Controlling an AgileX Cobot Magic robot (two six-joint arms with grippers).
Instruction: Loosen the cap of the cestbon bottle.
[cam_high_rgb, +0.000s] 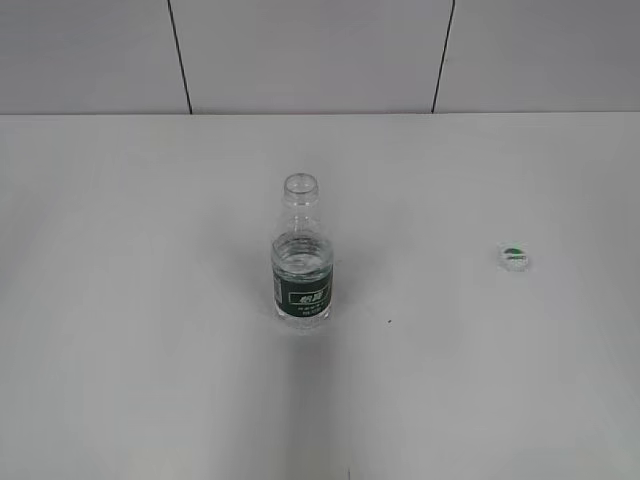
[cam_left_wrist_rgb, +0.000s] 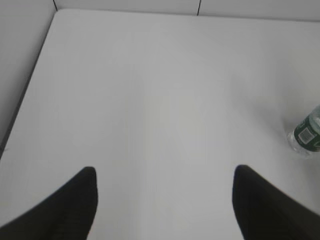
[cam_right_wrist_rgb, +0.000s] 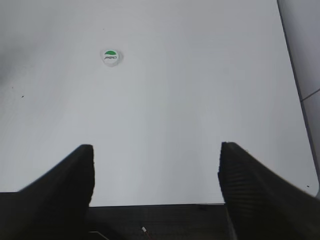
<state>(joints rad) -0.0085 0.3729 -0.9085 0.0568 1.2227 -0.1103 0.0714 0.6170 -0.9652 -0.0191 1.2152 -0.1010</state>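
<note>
The cestbon bottle (cam_high_rgb: 302, 258) stands upright in the middle of the white table, its neck open with no cap on it. Its lower part shows at the right edge of the left wrist view (cam_left_wrist_rgb: 306, 133). The cap (cam_high_rgb: 513, 256) lies on the table to the right of the bottle, apart from it, and shows in the right wrist view (cam_right_wrist_rgb: 111, 57). My left gripper (cam_left_wrist_rgb: 164, 172) is open and empty, well left of the bottle. My right gripper (cam_right_wrist_rgb: 156, 150) is open and empty near the table's front edge, well short of the cap. Neither gripper shows in the exterior view.
The white table (cam_high_rgb: 120, 300) ends at a grey panelled wall (cam_high_rgb: 300, 50) at the back. Its left edge shows in the left wrist view (cam_left_wrist_rgb: 30, 85), and its right edge (cam_right_wrist_rgb: 295, 85) and front edge (cam_right_wrist_rgb: 150, 205) in the right wrist view.
</note>
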